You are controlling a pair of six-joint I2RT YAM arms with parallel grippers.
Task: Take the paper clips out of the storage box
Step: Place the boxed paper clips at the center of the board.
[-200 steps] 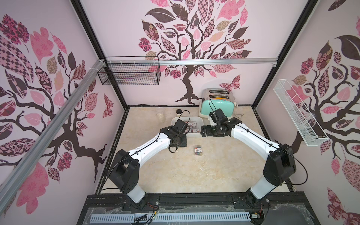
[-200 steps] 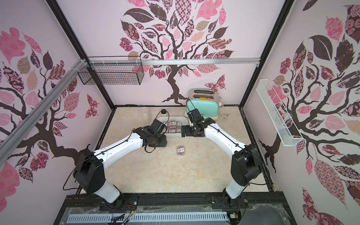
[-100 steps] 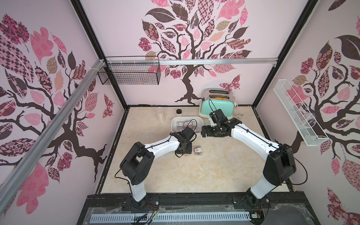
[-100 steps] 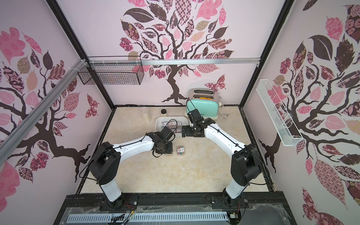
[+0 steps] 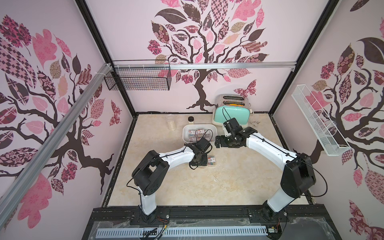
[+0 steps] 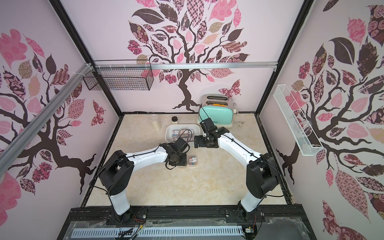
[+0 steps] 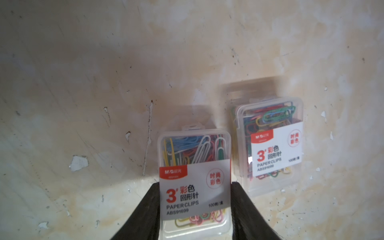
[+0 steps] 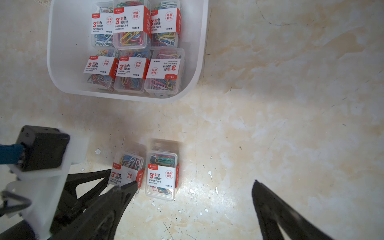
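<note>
The left tool is squeezing one case of paper clips low over the bench, near the storage box but outside it. More cases are sitting inside. The right tool is hanging open. Next, I think, the left tool needs to let go gently.

Robot lab booth: decal walls, aluminium rail, toaster prop.

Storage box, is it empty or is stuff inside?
Not empty. The right wrist view shows at least six paper clip cases inside the storage box; two more are outside.
</note>
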